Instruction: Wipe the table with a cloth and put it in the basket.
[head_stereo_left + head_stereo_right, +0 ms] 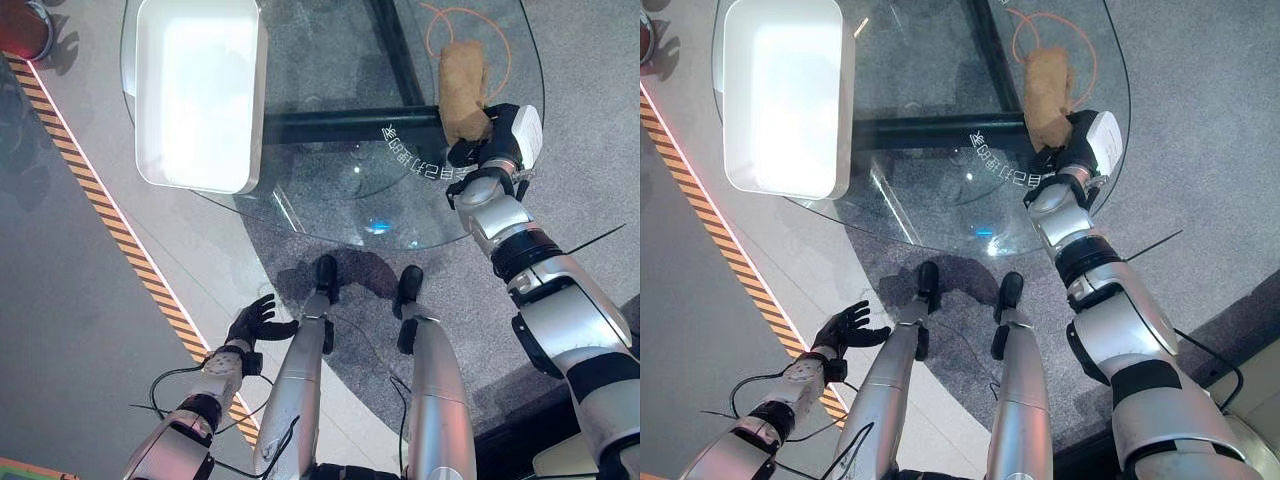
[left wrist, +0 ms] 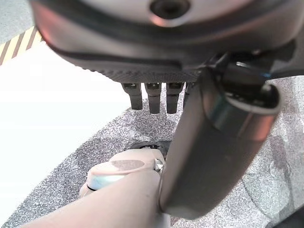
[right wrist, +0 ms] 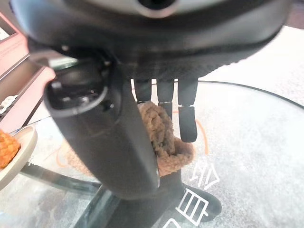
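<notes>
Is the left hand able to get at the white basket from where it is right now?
Probably not without a big move: the left hand is beside the table, while the basket sits on the glass.

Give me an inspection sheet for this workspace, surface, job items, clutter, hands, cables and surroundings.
Surface: round glass table, white lettering near its right edge.
Job's things: brown cloth lying on the glass at the right; white basket on the left part of the table.
Clutter: a plate with something orange on it on the glass.
Hands: right hand closed on the cloth's near end; left hand open, beside the table, holding nothing.
Cables: orange cable looped by the cloth.
Surroundings: grey carpet; striped floor tape.
</notes>
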Available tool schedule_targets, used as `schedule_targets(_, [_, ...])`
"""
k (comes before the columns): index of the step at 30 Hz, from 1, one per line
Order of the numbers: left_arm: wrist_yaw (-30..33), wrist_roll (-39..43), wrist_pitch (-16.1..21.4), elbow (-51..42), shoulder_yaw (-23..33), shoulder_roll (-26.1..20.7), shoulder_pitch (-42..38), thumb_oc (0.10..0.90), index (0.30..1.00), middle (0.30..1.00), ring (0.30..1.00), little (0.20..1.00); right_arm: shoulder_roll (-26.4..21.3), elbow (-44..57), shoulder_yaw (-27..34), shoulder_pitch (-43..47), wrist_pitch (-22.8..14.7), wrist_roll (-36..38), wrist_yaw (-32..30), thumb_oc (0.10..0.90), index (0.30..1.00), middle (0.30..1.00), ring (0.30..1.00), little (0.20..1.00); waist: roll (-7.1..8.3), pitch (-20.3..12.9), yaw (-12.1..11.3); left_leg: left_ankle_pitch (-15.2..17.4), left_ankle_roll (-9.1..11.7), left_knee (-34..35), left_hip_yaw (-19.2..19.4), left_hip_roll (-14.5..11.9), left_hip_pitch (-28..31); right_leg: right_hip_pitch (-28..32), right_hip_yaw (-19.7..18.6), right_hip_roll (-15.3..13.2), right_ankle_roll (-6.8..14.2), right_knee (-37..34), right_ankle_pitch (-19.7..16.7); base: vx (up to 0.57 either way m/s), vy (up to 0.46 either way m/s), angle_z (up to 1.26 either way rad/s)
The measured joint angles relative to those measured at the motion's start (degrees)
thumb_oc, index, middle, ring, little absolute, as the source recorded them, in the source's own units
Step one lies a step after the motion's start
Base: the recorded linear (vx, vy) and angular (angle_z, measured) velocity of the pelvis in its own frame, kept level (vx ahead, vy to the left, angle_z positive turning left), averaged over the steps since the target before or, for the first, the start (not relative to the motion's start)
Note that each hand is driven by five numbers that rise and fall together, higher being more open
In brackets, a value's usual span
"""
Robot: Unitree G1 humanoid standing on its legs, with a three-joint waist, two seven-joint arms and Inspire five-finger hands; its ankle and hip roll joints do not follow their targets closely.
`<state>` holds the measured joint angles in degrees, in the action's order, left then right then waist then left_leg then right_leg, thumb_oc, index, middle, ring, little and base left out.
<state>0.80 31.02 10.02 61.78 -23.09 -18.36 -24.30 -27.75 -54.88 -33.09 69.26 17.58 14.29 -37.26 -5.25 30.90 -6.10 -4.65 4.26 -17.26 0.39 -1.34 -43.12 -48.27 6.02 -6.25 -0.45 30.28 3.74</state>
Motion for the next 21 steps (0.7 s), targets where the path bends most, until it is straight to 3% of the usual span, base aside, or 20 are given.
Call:
schedule_targets(13, [0.28,-0.02,-0.75,-1.31,0.02,0.18,-0.01,0.800,0.900,0.900,0.900,0.900,-1.89,6.18,-6.21,-0.41,-0.02,-10.78,9.47,0.100,0.300,0.300,0.300,0.200,-0.20,0.04,0.18,-0.36,0.38,0.87,-0.10,-0.09,0.02,-0.38,0.04,0.17,-0.12,0.27,0.08,0.00,0.000,0.00])
schedule_targets(21, [0.28,-0.13,-0.90,-1.96,0.03,0.47,0.00,0.800,0.900,0.900,0.900,0.900,2.61,14.20,-12.62,-2.93,-0.12,-17.06,19.37,0.100,0.300,0.300,0.300,0.200,-0.96,0.06,-0.34,-0.75,0.62,1.42,-0.91,-0.06,0.07,-0.30,1.04,-0.06,-0.41,0.57,0.34,0.01,0.004,0.05])
